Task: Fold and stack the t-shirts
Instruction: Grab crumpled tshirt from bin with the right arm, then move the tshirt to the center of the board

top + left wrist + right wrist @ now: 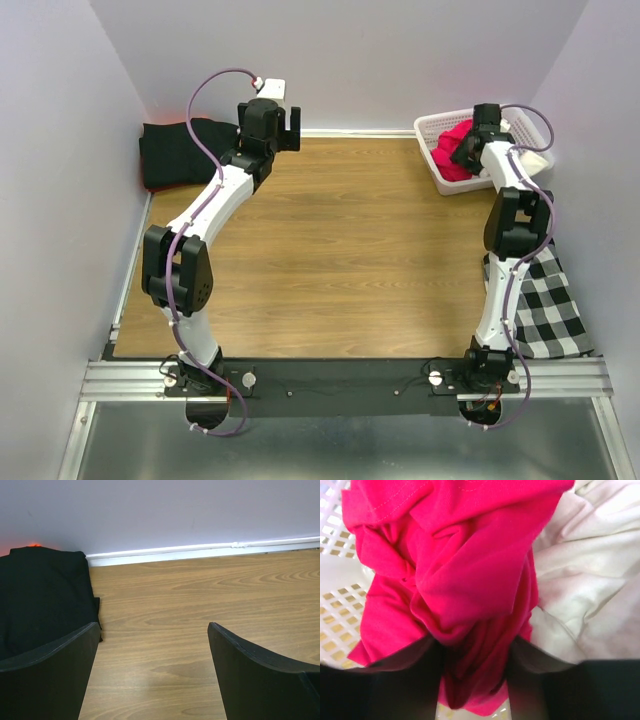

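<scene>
Though grip uncertain, right end effector (475, 645) part-open astride bunched red t-shirt (465, 565) in basket (340, 605).

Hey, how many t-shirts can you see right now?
3. A black t-shirt lies in the far left corner; a red t-shirt and a cream-white t-shirt sit in the white basket at far right. More could be buried there.

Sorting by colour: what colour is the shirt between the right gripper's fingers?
Bright crimson-red fabric t-shirt; clearest in right wrist view.

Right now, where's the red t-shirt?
The red t-shirt sits bunched in the basket at the top view's far right, beside the cream shirt, a fold between the fingers of the right hand.
</scene>
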Controlling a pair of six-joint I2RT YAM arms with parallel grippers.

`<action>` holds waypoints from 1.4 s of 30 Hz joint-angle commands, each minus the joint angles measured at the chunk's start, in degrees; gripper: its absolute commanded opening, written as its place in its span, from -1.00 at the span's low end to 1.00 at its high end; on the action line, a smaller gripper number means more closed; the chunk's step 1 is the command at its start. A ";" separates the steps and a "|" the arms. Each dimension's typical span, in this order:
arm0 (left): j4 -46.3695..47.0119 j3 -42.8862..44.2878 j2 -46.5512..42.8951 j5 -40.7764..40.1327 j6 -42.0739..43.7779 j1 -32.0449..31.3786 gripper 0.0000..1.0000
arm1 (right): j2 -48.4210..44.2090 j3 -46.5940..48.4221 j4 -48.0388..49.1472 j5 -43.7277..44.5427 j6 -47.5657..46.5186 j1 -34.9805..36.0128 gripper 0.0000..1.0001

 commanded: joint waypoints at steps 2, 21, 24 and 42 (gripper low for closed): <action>-0.28 1.44 0.50 -2.31 0.83 -0.03 0.97 | 0.22 0.38 -2.06 -1.48 1.81 0.03 -0.40; 0.33 1.62 0.76 0.24 -0.40 0.15 0.96 | -14.54 4.59 -2.06 -4.90 -0.91 0.12 -0.99; 0.51 1.44 0.67 0.33 -0.84 0.15 0.96 | -17.18 5.21 -2.06 -7.18 -1.52 0.47 -0.99; 1.47 2.76 1.11 1.47 -9.44 3.48 0.95 | -34.93 7.23 -1.62 -21.50 -16.64 14.44 -0.99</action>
